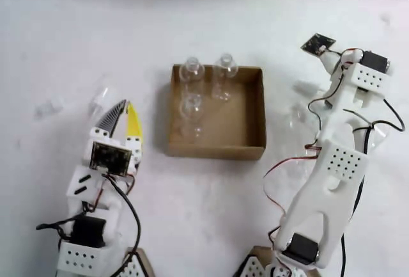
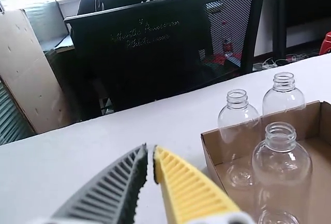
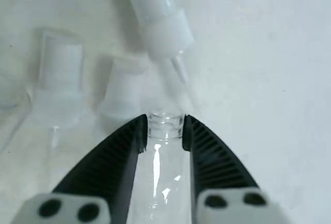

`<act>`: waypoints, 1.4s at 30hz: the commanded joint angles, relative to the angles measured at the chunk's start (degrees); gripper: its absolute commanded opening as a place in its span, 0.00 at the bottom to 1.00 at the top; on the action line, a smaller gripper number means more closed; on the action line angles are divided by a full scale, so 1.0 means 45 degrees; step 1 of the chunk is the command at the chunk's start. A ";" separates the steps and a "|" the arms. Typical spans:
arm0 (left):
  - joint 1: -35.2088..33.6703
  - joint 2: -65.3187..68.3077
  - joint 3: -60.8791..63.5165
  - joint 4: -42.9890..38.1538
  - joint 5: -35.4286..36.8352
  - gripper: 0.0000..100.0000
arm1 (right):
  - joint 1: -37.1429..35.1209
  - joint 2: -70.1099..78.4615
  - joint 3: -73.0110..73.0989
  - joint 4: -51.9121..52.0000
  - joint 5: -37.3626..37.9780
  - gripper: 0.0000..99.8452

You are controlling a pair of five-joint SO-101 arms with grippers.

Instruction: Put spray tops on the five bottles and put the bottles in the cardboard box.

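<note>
three uncapped bottles (image 2: 281, 151) standing in the cardboard box (image 1: 217, 150), two at its far wall, one nearer the middle, left gripper (image 1: 126, 105) pressed together just beside the box over the table (image 1: 192, 213), right gripper (image 3: 164, 123) pinching a fourth bottle (image 3: 158, 182) at the neck, three spray tops (image 3: 59, 79) lying just beyond

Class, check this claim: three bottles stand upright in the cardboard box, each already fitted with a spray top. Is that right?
Not quite. Three bottles do stand upright in the cardboard box, but none is fitted with anything: the left wrist view shows all three necks open and bare.
</note>
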 commanded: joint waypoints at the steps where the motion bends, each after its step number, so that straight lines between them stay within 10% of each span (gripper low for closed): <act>1: 0.0166 -0.0088 -0.0020 0.0039 -0.0117 0.03 | -0.0029 -0.0205 -0.0625 0.0166 0.0000 0.03; 13: 0.0166 -0.0088 -0.0020 0.0039 -0.0156 0.03 | -0.0049 -0.2002 -0.3770 0.2393 -0.0352 0.02; 42: 0.0147 -0.0088 -0.0020 0.0039 -0.0156 0.02 | -0.0557 -0.8879 -0.5451 0.2432 -1.2308 0.02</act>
